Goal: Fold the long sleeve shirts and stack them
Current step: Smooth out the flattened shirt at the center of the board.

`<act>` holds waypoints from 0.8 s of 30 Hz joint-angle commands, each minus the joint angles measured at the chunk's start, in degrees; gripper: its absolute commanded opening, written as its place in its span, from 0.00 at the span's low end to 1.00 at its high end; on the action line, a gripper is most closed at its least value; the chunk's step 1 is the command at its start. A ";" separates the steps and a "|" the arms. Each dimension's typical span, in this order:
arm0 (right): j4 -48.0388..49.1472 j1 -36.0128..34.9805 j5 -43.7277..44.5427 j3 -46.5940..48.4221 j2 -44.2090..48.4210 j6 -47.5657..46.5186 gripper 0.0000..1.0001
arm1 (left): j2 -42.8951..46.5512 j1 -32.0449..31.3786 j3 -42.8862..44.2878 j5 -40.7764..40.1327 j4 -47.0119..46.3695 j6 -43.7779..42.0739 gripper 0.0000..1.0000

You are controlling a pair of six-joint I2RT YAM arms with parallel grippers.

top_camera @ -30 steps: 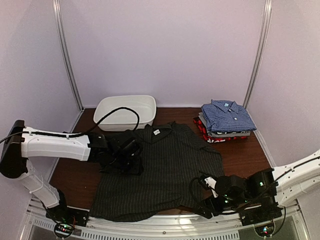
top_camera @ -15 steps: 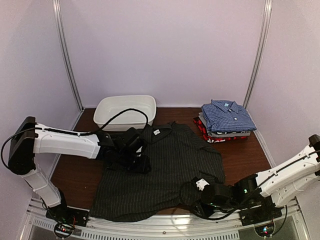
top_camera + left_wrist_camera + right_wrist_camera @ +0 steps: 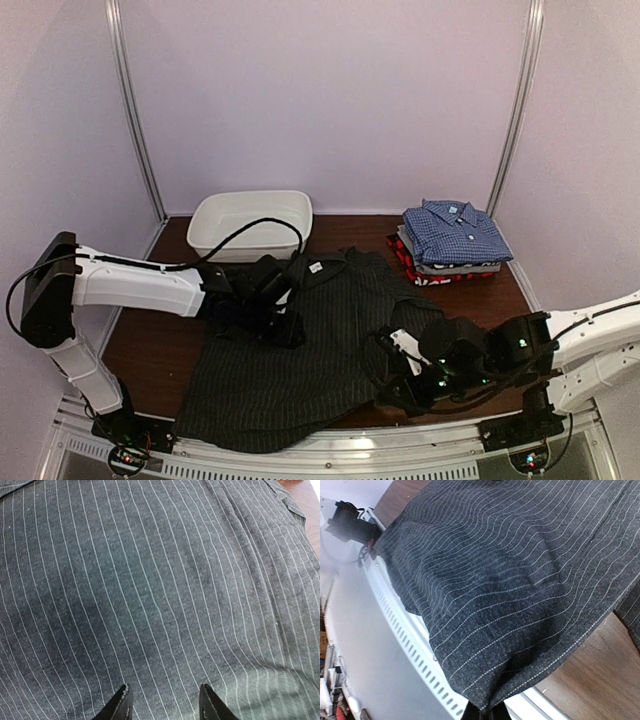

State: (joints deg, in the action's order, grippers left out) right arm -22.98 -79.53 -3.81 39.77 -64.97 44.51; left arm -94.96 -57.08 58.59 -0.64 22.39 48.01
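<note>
Your right gripper (image 3: 485, 711) pinches the near hem of the shirt (image 3: 300, 370), spread on the table (image 3: 485, 310), likely to fold it over, while your left gripper (image 3: 162, 703), fingers half spread, hangs over its upper part, probably as an anchor.
</note>
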 commanded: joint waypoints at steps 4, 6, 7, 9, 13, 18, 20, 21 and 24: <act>0.44 4.60 -22.37 -6.00 6.26 2.50 0.04 | -0.99 0.38 1.18 0.64 -0.91 -2.36 0.46; -2.05 4.73 -22.23 -6.47 5.85 2.41 0.17 | -1.26 0.41 1.09 0.64 -0.87 -2.63 0.46; -3.75 4.78 -22.02 -6.28 5.44 2.09 0.27 | -1.40 0.39 1.02 0.64 -0.85 -2.72 0.46; -6.19 4.80 -20.12 -4.97 5.04 1.43 0.41 | -1.66 0.40 1.05 0.64 -0.86 -2.82 0.46; -10.37 5.21 -14.27 -1.03 4.20 -0.16 0.53 | -2.48 0.43 1.43 2.99 -0.94 -3.26 0.46; -13.62 5.26 -5.93 2.38 1.65 -0.71 0.52 | -2.86 0.41 1.60 3.79 -1.43 -3.28 0.46; -15.84 5.54 -1.41 4.52 0.97 -0.74 0.50 | -2.93 0.39 1.70 3.99 -1.42 -3.43 0.46; -16.73 5.79 0.18 5.44 0.44 -0.96 0.50 | -2.95 0.37 1.64 4.05 -1.47 -3.37 0.46; -15.14 6.30 1.10 6.04 -1.62 -1.64 0.45 | -3.27 0.38 1.93 4.37 -1.70 -3.50 0.46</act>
State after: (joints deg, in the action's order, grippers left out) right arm -36.97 -73.97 -9.39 43.86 -64.66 44.12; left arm -97.67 -57.04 58.63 2.66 22.39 45.47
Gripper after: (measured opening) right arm 0.466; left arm 0.460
